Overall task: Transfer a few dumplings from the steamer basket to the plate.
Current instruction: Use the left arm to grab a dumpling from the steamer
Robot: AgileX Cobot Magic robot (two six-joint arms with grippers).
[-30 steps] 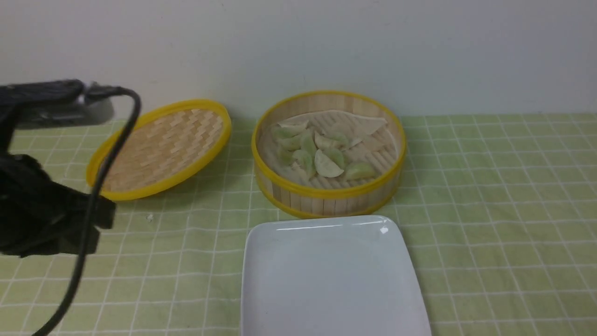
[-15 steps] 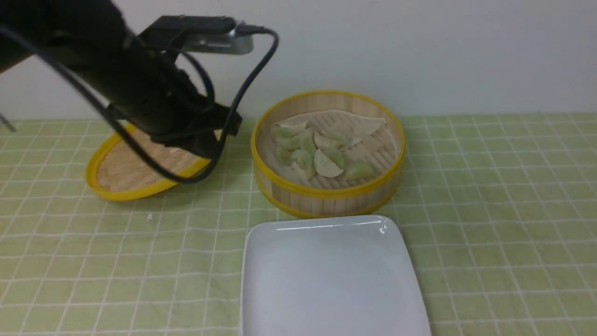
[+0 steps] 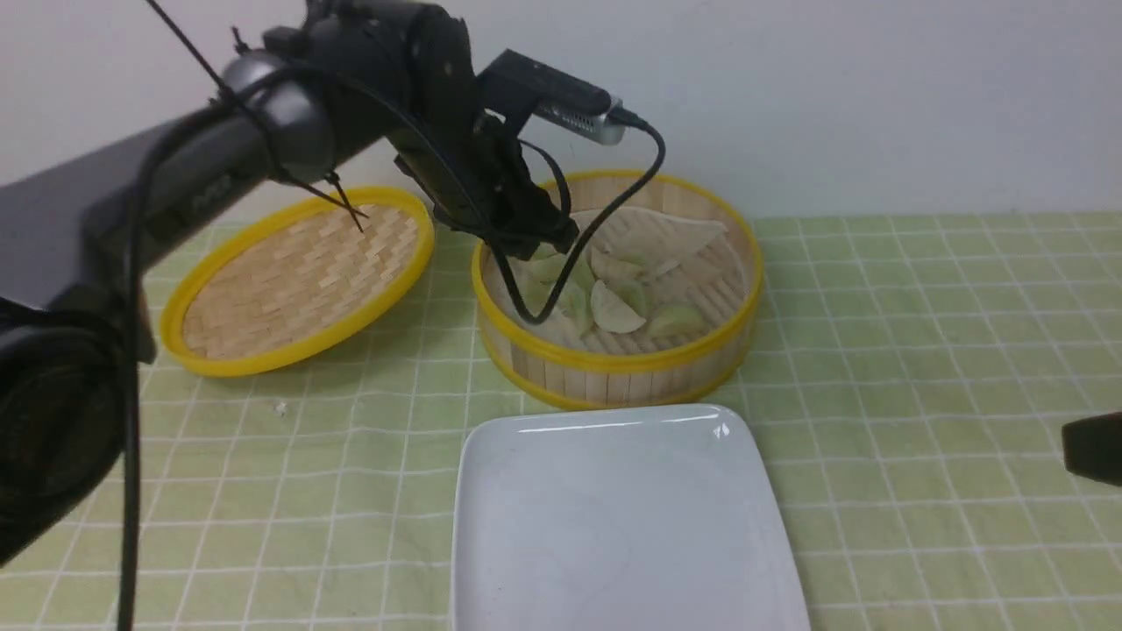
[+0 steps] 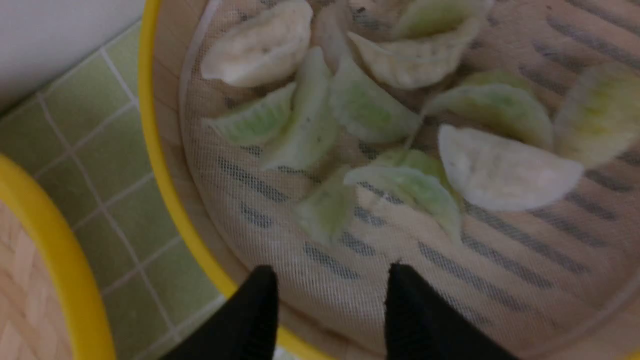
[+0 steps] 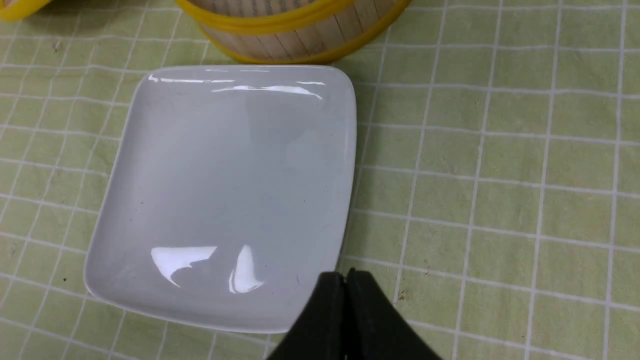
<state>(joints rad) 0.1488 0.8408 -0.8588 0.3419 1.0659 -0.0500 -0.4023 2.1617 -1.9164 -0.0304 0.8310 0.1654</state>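
Directly below the left gripper (image 4: 331, 282), the steamer basket (image 3: 614, 384), with its pale mesh liner (image 4: 500, 280) under the black fingertips (image 4: 262, 300). Jaws parted, well apart, nothing between them. Just ahead of the fingertips, the dumplings (image 4: 370, 105): pale green and cream half-moons, heaped loosely on the liner, several overlapping, one whitish one lying at the side of the cluster. Nearest dumpling close to the tips but clear of them. All dumplings in view inside the basket. Off to this gripper's left, across a strip of green checked cloth (image 3: 920, 350), the woven lid (image 3: 298, 280) with its yellow rim, apart from the basket.

Ahead of the right gripper (image 5: 346, 282) and to its left, the plate (image 5: 225, 165): glossy white, flat on the cloth, its far edge just beside the basket's wall. Jaws pressed together, tip to tip, gripping nothing. Whether above the plate's rim or just off it, hard to tell from the wrist view. Well apart from the left gripper.
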